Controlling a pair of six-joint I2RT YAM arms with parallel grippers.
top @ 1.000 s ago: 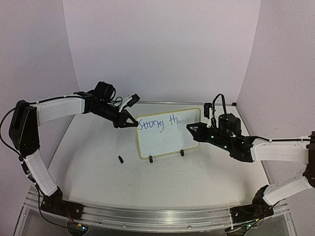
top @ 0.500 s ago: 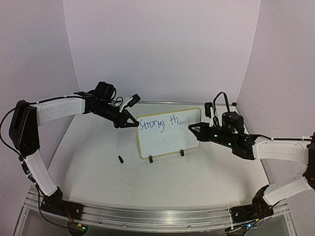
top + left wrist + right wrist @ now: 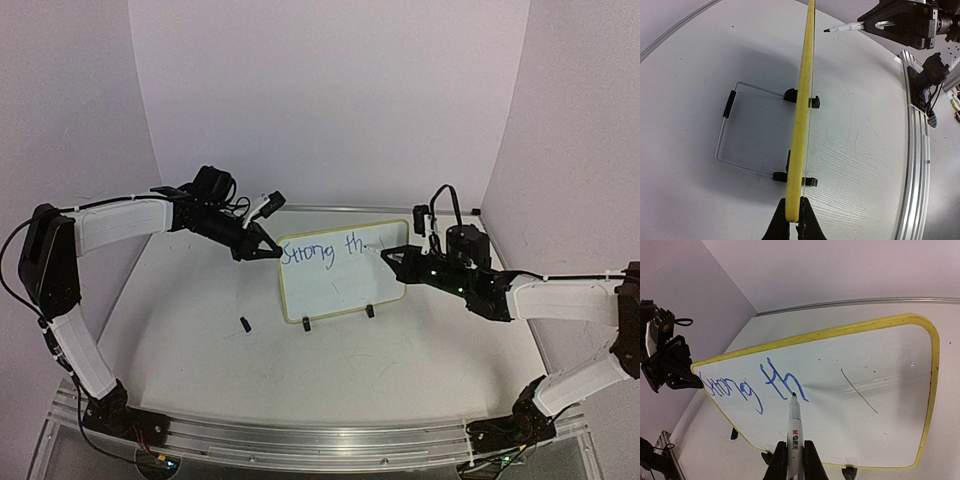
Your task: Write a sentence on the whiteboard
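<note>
Whiteboard [image 3: 340, 278] stands upright, tilted back a bit, mid-table [image 3: 200, 370] toward the far side, on 2 black clip feet [image 3: 306, 323].

Left gripper [image 3: 268, 250] is at the board's upper left corner. The left wrist view looks along the yellow edge [image 3: 802, 125], and the 2 fingers [image 3: 777, 227] are pinched on the frame, 1 on each face. A thin wire stand [image 3: 729, 103] runs out from the feet [image 3: 801, 97] behind the board.

Right gripper [image 3: 392, 257] is in front of the board's right half, fingers clamped around a white marker [image 3: 793, 425], tip pointing at the board face [image 3: 875, 430]. The same marker [image 3: 845, 28] also shows in the left wrist view, sticking out of the right gripper [image 3: 862, 26].

Blue handwriting [image 3: 770, 382] reads "Strong th" across the upper left of the board. The marker tip sits at the bottom right of the "h"; it's held just off the surface. There's a faint thin diagonal stroke [image 3: 859, 391] further right, with the rest of the board face blank.

A small dark cap [image 3: 244, 324] lies on the table in front of the board's lower left corner, apart from it.
</note>
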